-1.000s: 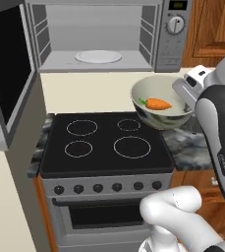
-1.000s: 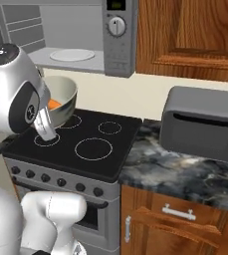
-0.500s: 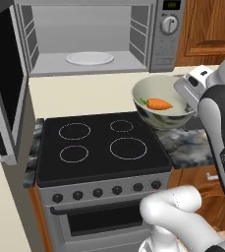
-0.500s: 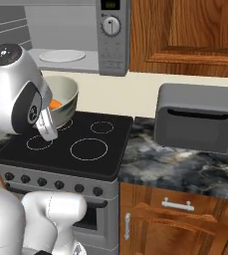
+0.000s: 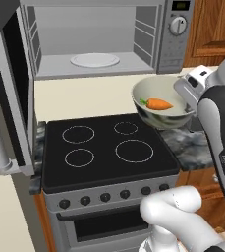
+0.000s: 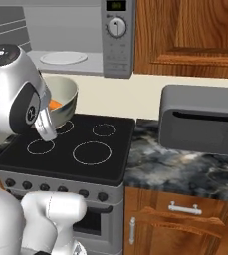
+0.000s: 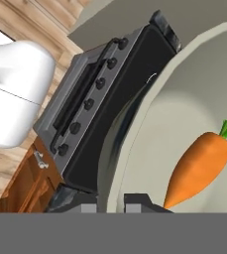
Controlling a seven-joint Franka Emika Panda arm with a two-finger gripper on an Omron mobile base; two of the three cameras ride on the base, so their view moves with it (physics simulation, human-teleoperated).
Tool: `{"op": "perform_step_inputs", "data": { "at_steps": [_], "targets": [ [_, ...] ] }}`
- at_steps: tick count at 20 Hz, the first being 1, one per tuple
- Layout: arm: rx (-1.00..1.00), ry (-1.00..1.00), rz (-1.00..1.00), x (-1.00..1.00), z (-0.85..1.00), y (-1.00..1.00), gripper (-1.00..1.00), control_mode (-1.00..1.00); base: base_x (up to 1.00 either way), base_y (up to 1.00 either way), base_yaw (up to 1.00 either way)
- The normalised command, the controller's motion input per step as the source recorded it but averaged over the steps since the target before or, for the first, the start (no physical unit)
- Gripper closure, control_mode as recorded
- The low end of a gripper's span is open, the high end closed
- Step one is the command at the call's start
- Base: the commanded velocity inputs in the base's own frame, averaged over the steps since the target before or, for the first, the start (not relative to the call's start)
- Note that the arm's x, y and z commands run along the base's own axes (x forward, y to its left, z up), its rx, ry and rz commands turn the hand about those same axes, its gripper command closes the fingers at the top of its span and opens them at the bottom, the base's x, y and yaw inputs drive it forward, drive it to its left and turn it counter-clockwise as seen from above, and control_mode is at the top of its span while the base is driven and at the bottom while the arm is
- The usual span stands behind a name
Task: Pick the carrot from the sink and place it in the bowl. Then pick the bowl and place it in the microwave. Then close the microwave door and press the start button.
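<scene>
My gripper (image 5: 184, 97) is shut on the right rim of the pale grey-green bowl (image 5: 159, 118) and holds it in the air over the right rear of the stove. The orange carrot (image 5: 158, 104) lies inside the bowl, green tip to the left. In the hand view the carrot (image 7: 199, 166) rests on the bowl's inner wall (image 7: 184, 99), and my gripper (image 7: 110, 204) clamps the rim. The microwave (image 5: 175, 42) stands open just above and behind, its white turntable (image 5: 94, 60) bare. The microwave door (image 5: 6, 88) is swung out to the left. The bowl (image 6: 68, 94) sits below the microwave (image 6: 118, 45).
A black cooktop (image 5: 104, 147) with knobs along its front lies under the bowl. A grey bread-box container (image 6: 200, 119) stands on the marbled counter (image 6: 175, 169) to the right. Wooden cabinets (image 6: 190, 30) hang above it.
The whole picture has shifted and the microwave looks nearer, so the base has driven. The bowl with the carrot stays held in the same spot relative to my arm.
</scene>
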Motion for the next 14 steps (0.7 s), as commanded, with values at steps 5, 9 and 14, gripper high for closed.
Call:
{"op": "perform_step_inputs", "data": {
  "at_steps": [5, 9, 14],
  "targets": [
    [0.0, 0.0, 0.0, 0.0, 0.0, 0.0, 1.0, 1.0, 0.28, 0.0, -0.03],
    [0.0, 0.0, 0.0, -0.01, 0.0, 0.01, 1.0, -1.0, 0.0, 0.0, 0.0],
    [-0.06, -0.01, 0.0, -0.09, 0.2, 0.3, 1.0, -1.0, 0.0, 0.0, 0.0]
  ]
}}
